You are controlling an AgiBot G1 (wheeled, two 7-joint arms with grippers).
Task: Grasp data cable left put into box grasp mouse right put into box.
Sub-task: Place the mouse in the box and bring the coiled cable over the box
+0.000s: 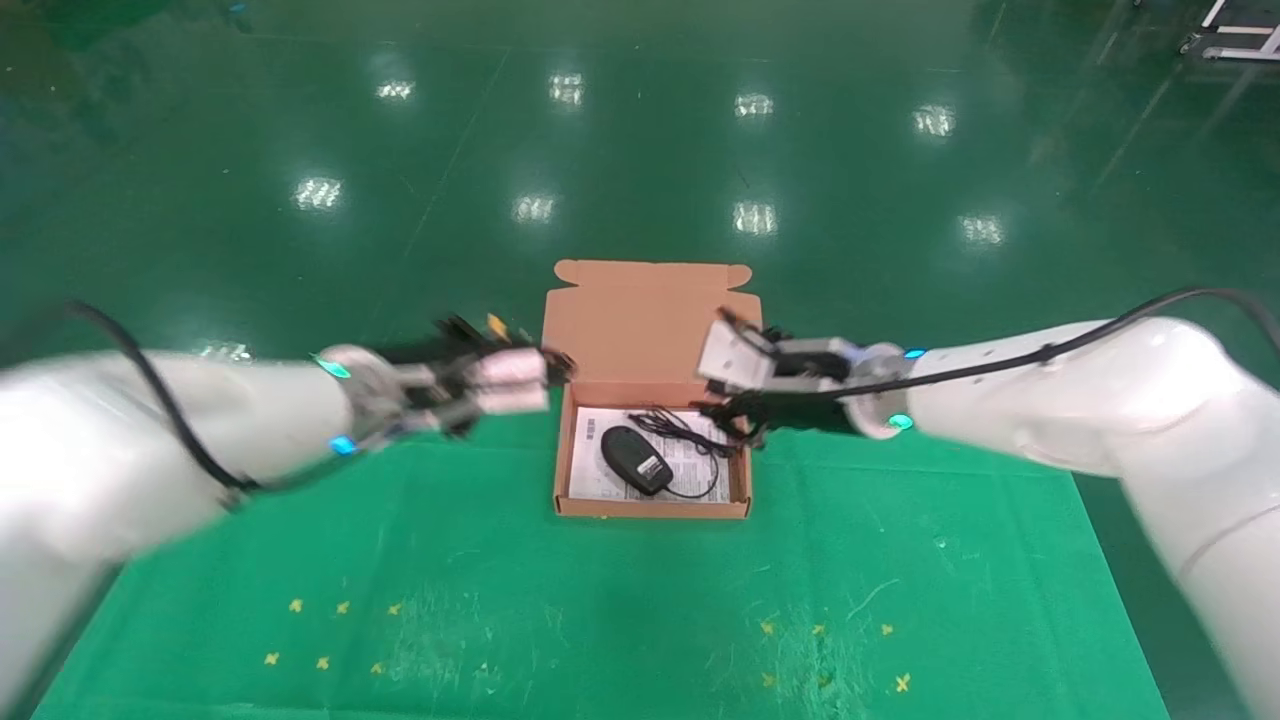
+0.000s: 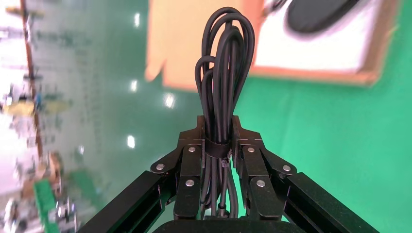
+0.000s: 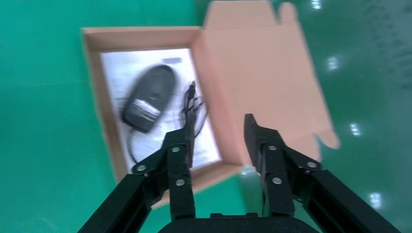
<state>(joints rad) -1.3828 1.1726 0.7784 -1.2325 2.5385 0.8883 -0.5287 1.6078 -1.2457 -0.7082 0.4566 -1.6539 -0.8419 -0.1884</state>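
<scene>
The salmon-orange box (image 1: 652,509) lies open at the middle of the green mat, its flap lid (image 1: 650,320) folded back. The black mouse (image 1: 636,459) rests in it on the white sheet, label side up, its thin cord (image 1: 680,430) beside it. My left gripper (image 1: 556,366) hovers by the box's left far corner, shut on the data cable (image 2: 226,68), a long narrow black bundle sticking out past the fingers (image 2: 190,160). My right gripper (image 1: 728,411) hangs open and empty over the box's right wall; its wrist view shows the mouse (image 3: 148,97) and box (image 3: 95,92) ahead of it.
The green mat (image 1: 600,610) carries small yellow cross marks at the near left (image 1: 340,635) and near right (image 1: 830,650). It ends just behind the box, and shiny green floor (image 1: 640,150) lies beyond. A metal frame (image 1: 1235,35) stands far back right.
</scene>
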